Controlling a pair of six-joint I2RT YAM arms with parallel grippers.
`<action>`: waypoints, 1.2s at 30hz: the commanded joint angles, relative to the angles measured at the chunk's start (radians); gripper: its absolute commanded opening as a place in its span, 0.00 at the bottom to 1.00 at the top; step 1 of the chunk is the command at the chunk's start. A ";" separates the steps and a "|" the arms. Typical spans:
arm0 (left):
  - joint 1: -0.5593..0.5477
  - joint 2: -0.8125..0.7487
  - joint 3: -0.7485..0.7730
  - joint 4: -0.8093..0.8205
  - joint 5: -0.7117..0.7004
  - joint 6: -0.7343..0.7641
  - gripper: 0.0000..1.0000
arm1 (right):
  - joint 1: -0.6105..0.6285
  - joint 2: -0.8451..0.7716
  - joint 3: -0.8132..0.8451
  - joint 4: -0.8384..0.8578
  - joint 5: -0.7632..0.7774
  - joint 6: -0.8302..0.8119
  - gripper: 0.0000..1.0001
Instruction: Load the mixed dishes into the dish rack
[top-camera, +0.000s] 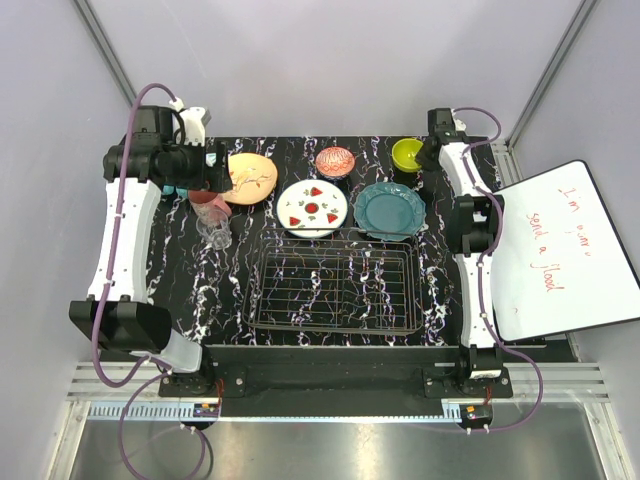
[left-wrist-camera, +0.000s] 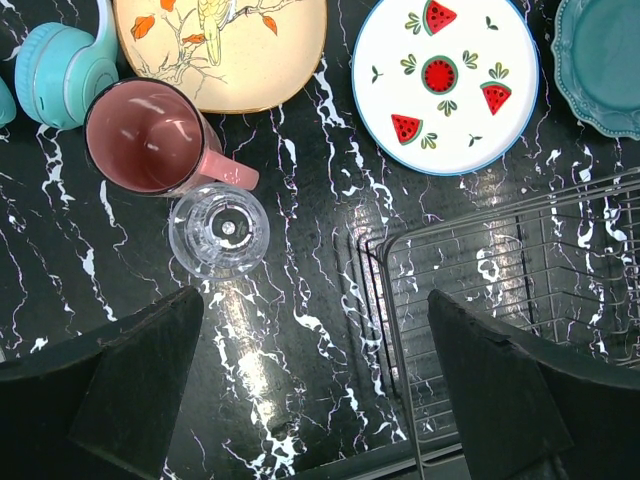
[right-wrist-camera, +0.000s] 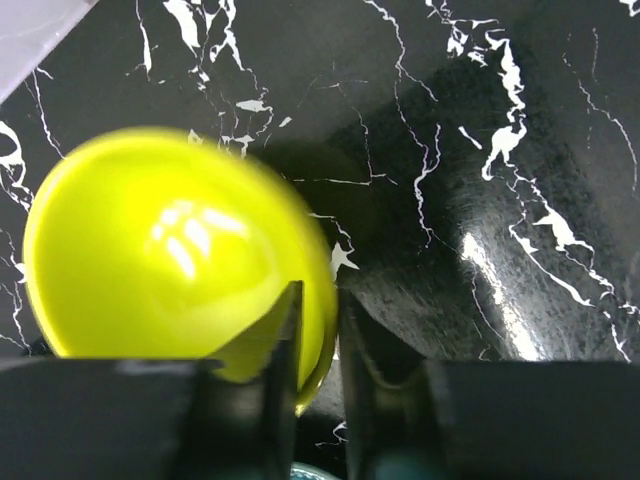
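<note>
Right gripper (right-wrist-camera: 320, 300) nearly closed and clamped on rim of yellow-green bowl (right-wrist-camera: 160, 240): one finger inside the bowl, one outside, rim filling the slim gap between them; bowl looks slightly blurred. Bowl sits at far right corner of black marble table (top-camera: 225, 290), behind teal plate (top-camera: 389, 209). Left gripper (left-wrist-camera: 315, 310) spread as wide as it goes, nothing between its fingers, hanging over far left part of table beyond the left end of dish rack (top-camera: 335, 328). Small clear glass (left-wrist-camera: 218, 230) stands upright under it, closer to one finger, not touched. Pink mug (left-wrist-camera: 145, 135) upright just beside the glass, handle toward it; cannot tell if they touch. Rack sits flat at near middle of table. White watermelon-print plate (top-camera: 312, 207) and teal plate lie side by side just behind rack's far edge. Tan floral plate (top-camera: 252, 178) left of the watermelon one, red patterned bowl (top-camera: 335, 160) behind and between the two round plates. Teal headphones (left-wrist-camera: 65, 65) near mug and tan plate. Whiteboard (top-camera: 560, 250) with red writing off right side of table
</note>
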 joint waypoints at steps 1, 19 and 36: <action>0.006 -0.038 -0.009 0.037 0.009 0.016 0.99 | 0.003 -0.014 -0.018 0.039 -0.010 0.003 0.16; 0.006 -0.112 -0.226 0.151 0.031 0.061 0.99 | 0.313 -0.710 -0.333 0.031 0.442 -0.369 0.00; 0.006 -0.159 -0.260 0.162 0.094 0.079 0.98 | 0.756 -0.883 -0.645 -0.874 0.979 -0.064 0.00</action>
